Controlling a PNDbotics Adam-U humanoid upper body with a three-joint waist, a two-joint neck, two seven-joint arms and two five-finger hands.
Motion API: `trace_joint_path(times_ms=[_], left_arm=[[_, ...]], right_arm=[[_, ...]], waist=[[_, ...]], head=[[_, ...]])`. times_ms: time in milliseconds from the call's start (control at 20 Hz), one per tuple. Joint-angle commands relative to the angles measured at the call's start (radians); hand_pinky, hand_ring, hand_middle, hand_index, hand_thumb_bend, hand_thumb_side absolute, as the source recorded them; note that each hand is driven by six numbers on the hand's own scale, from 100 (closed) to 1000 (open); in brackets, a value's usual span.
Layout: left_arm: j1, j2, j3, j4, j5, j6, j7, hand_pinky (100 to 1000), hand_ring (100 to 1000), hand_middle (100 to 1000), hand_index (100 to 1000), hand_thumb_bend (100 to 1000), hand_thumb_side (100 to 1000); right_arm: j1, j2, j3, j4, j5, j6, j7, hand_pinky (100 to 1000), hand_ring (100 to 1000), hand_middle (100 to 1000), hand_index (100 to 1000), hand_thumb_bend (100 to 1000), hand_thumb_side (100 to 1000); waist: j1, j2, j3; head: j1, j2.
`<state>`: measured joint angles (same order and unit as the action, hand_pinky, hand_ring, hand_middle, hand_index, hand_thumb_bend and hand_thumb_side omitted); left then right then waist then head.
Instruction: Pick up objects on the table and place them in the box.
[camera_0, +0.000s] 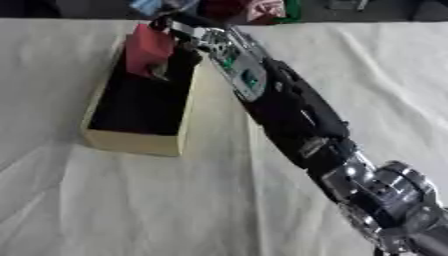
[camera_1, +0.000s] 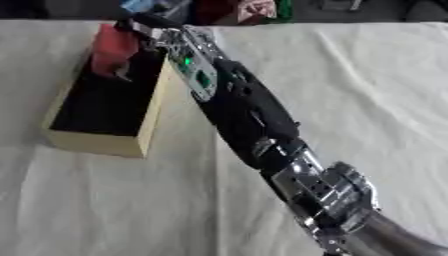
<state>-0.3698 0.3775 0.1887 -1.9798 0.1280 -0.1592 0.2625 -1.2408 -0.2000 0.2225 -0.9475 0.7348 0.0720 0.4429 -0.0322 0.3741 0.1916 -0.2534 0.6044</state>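
A tan box (camera_0: 136, 141) with a dark inside stands at the left on the white cloth. My right arm reaches from the lower right across to its far end. There my right hand (camera_0: 171, 31) is shut on a red block (camera_0: 146, 49), which hangs over the far part of the box's opening. Dark fingers (camera_0: 159, 69) are at the top of the block. The inside of the box is dark and I cannot tell what lies in it. My left hand shows in neither view.
A wrinkled white cloth (camera_0: 131, 200) covers the table. Beyond the far edge lie several coloured things, among them a red and white one (camera_0: 261, 11) and a blue one (camera_0: 149, 6).
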Motion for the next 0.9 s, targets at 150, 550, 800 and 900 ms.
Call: trace_joint_path(times_ms=[150,550,800,900], left_arm=[[-0.004,0.009,0.003,-0.02,0.002,0.002,-0.001,571,546,547,703,100,187],[-0.001,0.008,0.003,-0.02,0.003,0.007,-0.006,571,546,547,702,100,185],[0.003,0.009,0.004,-0.02,0.002,0.007,-0.006,572,546,547,703,100,184],[0.003,0.009,0.003,-0.02,0.002,0.007,-0.006,572,546,547,702,100,184]], right_arm=[[-0.029,-0.025,-0.006,-0.034,0.034,-0.03,0.017,819,821,856,906,339,312],[-0.03,-0.035,0.0,-0.061,0.037,-0.037,0.037,824,827,863,921,461,345],[-0.027,-0.046,0.008,-0.09,0.032,-0.043,0.057,829,834,874,937,505,353],[-0.025,-0.05,0.01,-0.1,0.028,-0.047,0.071,824,825,853,920,500,364]], waist=[[-0.007,-0.012,-0.003],[-0.005,-0.02,-0.01],[-0.004,-0.029,-0.018],[-0.003,-0.032,-0.021]], head=[[0.006,-0.004],[0.009,-0.001],[0.013,0.004],[0.013,0.005]])
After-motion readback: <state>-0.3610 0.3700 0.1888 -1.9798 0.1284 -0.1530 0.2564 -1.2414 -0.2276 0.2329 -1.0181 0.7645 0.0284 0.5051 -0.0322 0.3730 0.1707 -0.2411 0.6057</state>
